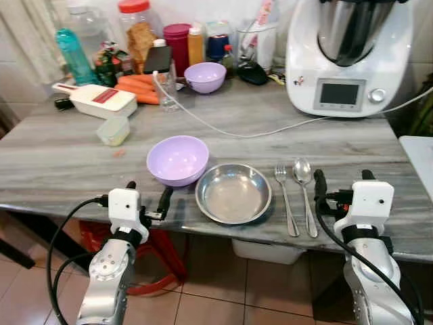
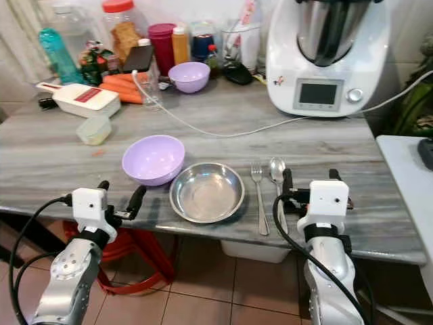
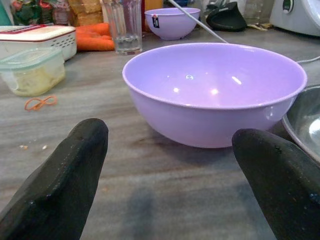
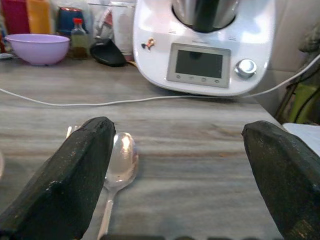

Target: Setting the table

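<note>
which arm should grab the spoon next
Right. The right gripper hovers open at the table edge beside the spoon, which lies just past one finger in its wrist view. The left gripper faces the purple bowl, with the steel plate between it and the spoon.

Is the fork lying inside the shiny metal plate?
No, the fork lies on the bare table beside the metal plate, next to the spoon.
</note>
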